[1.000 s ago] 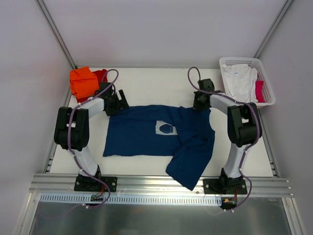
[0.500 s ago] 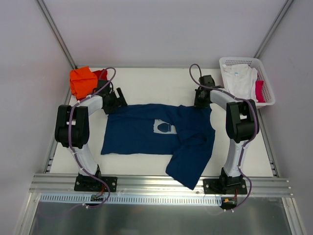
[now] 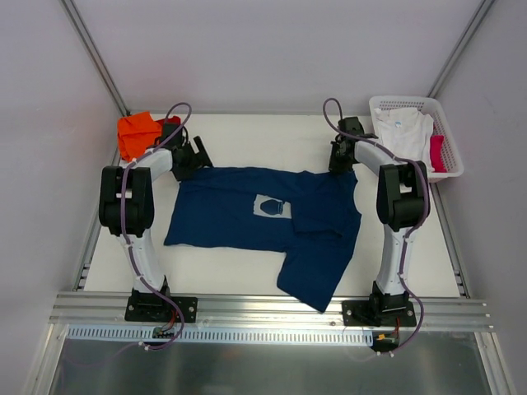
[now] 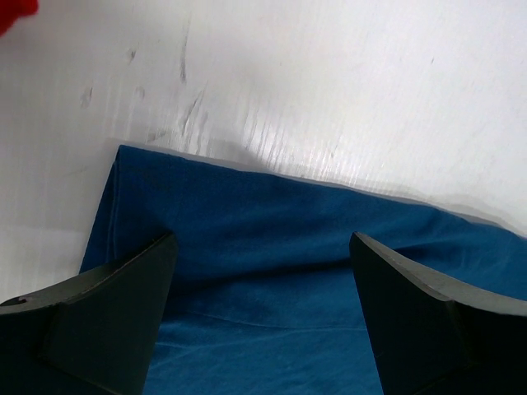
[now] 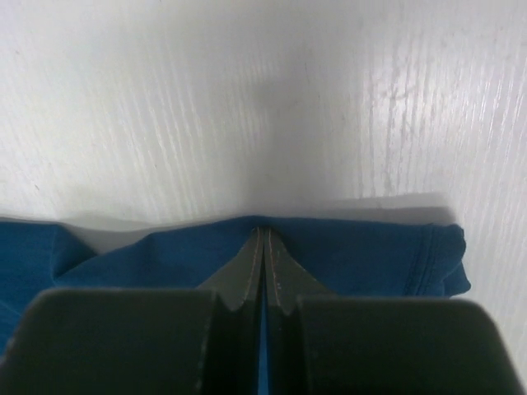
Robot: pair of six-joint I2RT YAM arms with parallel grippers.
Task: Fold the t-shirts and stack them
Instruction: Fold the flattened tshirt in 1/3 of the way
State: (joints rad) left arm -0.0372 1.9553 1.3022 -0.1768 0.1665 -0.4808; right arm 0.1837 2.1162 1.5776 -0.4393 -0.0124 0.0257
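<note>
On the white table point(image 3: 263, 140) the navy tee point(image 3: 239, 222) has slid farther from me, right gripper point(image 5: 264, 236) pinched shut on its far hem, left gripper point(image 4: 262, 240) spread wide over the other corner, so I reckon it's flattening for folding.

bright, even overhead light; soft shadows; glare streaks on the tabletop point(image 5: 247, 99); wrist views blur at near edges.
</note>
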